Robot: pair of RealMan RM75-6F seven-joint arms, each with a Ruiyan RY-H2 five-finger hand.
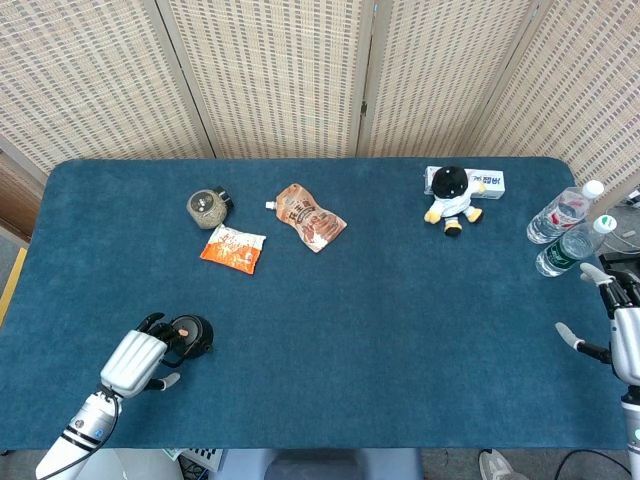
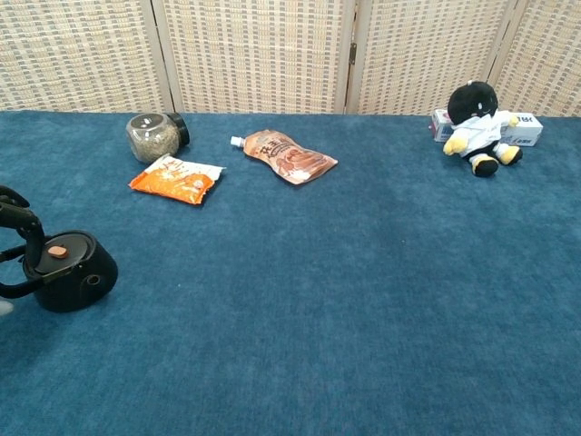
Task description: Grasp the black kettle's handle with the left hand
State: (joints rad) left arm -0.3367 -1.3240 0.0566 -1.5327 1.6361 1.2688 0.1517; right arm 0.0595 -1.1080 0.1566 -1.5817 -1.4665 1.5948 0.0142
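Two hands: my left hand (image 1: 135, 360) is sitting at the near-left of the table (image 1: 400, 330), my right hand (image 1: 618, 335) is hanging off the far right edge, well apart from the work.
Table: it is carrying the black kettle (image 1: 190, 335) near its front-left corner, just beside my left hand on its right side.
Nearer hand: my left is lying against the kettle; my right is sitting across the whole table.
Kettle handle (image 2: 14, 272): it is sticking out from the kettle's left side toward my left hand, its long axis running roughly left-right in the chest view.
Left fingers (image 2: 23, 218): they are curling over the handle side, dark tips above the lid; I cannot tell whether they are clamping the handle or only resting round it.
Right fingers: they are spreading apart, holding nothing.
Next move, as I judge it: I am needing only a closing squeeze, not a reach.
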